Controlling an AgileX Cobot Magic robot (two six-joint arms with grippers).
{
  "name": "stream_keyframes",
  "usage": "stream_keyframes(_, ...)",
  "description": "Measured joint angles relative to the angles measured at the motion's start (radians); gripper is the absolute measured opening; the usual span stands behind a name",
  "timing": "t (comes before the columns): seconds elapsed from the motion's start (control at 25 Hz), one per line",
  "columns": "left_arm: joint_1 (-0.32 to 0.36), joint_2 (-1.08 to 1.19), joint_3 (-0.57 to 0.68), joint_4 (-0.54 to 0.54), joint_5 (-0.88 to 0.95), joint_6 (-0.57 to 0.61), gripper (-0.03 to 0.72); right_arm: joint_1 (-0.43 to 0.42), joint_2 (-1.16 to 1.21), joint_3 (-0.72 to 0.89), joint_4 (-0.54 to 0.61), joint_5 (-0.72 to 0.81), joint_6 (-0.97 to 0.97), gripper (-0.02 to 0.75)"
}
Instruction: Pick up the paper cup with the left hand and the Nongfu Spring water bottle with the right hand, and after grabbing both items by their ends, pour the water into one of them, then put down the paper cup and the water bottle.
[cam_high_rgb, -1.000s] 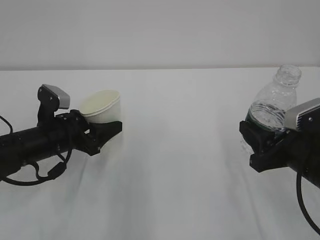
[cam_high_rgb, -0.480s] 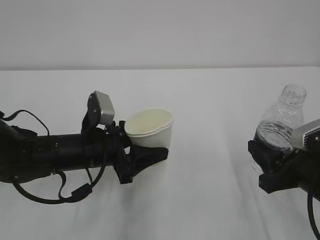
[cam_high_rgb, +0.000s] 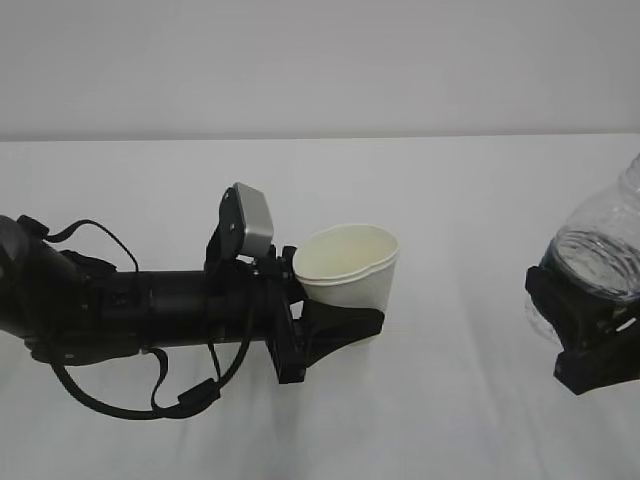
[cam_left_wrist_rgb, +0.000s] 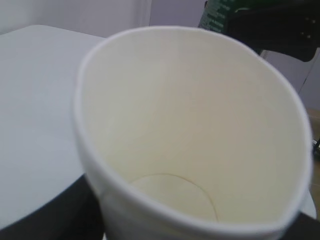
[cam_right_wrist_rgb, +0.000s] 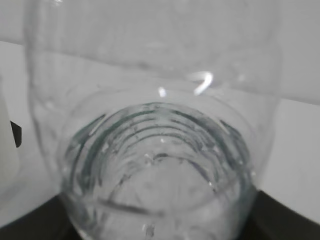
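Now your left hand (cam_high_rgb: 335, 330) has carried the paper cup (cam_high_rgb: 350, 268) in toward mid-desk, fingers clamped on its base, cup upright and empty. Farther right, your right hand (cam_high_rgb: 590, 335) has slid outward, fingers gripping the Nongfu Spring water bottle (cam_high_rgb: 605, 245); its mouth seems cropped. Pouring hasn't begun.

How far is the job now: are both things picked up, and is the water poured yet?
Done: both are picked up. The left hand holds the paper cup upright above the table, and the right hand holds the Nongfu Spring water bottle near the frame's right edge. In hand: cup and bottle stand well apart. Left: the pour, since the cup's inside looks dry in the left wrist view, then setting both down.
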Motion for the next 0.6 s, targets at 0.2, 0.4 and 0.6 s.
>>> stream_keyframes(0.2, -0.011, 0.0, 0.0, 0.0, 0.0, -0.002, 0.451, 0.0, -0.047, 0.011, 0.0, 0.031, 0.002, 0.429)
stream_keyframes(0.4, -0.011, 0.0, 0.0, 0.043, 0.009, -0.022, 0.451, 0.0, -0.053, 0.011, 0.0, 0.05, 0.006, 0.429)
stream_keyframes(0.6, -0.011, 0.0, 0.0, 0.076, 0.01, -0.042, 0.45, 0.0, -0.054, 0.011, 0.012, 0.062, 0.009, 0.429)
